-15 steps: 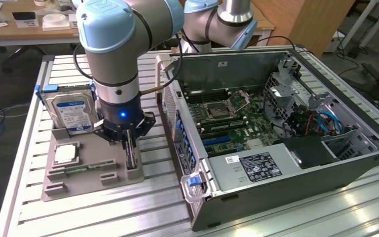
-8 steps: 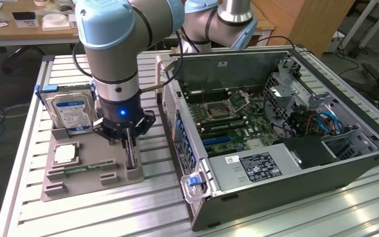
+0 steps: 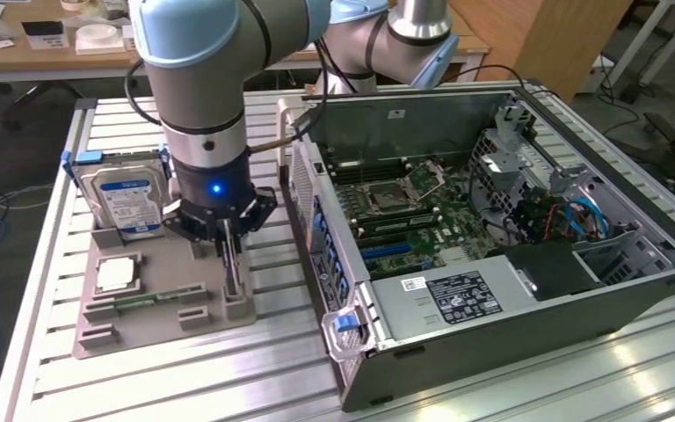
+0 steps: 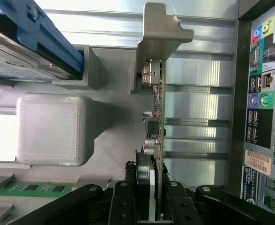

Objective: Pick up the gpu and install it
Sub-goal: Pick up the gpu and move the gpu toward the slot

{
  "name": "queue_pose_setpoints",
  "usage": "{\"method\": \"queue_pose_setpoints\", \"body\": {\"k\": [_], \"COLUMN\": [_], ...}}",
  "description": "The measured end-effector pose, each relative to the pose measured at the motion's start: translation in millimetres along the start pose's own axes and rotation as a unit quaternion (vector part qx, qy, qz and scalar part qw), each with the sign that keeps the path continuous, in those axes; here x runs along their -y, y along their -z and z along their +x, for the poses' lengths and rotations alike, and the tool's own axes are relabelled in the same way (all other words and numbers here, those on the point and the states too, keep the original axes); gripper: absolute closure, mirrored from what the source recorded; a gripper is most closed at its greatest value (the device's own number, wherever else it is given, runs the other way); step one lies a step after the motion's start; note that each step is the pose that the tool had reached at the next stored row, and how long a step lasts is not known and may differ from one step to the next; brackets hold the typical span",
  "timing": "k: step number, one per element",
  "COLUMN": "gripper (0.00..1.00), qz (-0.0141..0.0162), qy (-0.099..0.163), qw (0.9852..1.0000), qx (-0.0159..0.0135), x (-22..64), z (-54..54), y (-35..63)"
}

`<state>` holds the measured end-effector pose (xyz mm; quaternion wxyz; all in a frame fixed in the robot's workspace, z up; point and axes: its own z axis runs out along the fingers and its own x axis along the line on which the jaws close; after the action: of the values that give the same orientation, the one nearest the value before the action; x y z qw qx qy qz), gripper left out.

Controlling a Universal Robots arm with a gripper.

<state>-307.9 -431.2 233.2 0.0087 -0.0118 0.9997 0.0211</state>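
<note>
A: Arm pose?
B: Arm [image 3: 197, 79] drops straight down, wrist vertical. Gripper [image 3: 222, 232] sits over the grey fixture tray [image 3: 138, 332]. In the exterior view, computer case [image 3: 513, 299] at its 3 o'clock, hard drive [image 3: 127, 198] at 10.
A: Grip?
B: Fingers [image 4: 123, 204] clamped on the gpu [image 4: 159, 108], one per face.
A: Hidden?
B: Fan edge-on, mostly behind the fingers. Upper arm cut off.
A: Orientation?
B: On edge in the tray, long axis roughly 12-to-6, silver bracket [image 4: 161, 33] on the end away from the fingers.

The end effector [image 4: 149, 190] hides the near end of the gpu [image 4: 159, 108].
</note>
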Motion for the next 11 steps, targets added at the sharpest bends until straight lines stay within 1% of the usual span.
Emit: {"method": "queue_pose_setpoints", "body": {"k": [5, 11], "gripper": [0.72, 0.72], "qz": [-0.0002, -0.0002], "qy": [0.000, 0.000], "qw": [1.0000, 1.0000], "qx": [0.0000, 0.0000], "x": [-0.7, -1.3], "z": [-0.3, -0.6], "y": [15.8, 30.5]}}
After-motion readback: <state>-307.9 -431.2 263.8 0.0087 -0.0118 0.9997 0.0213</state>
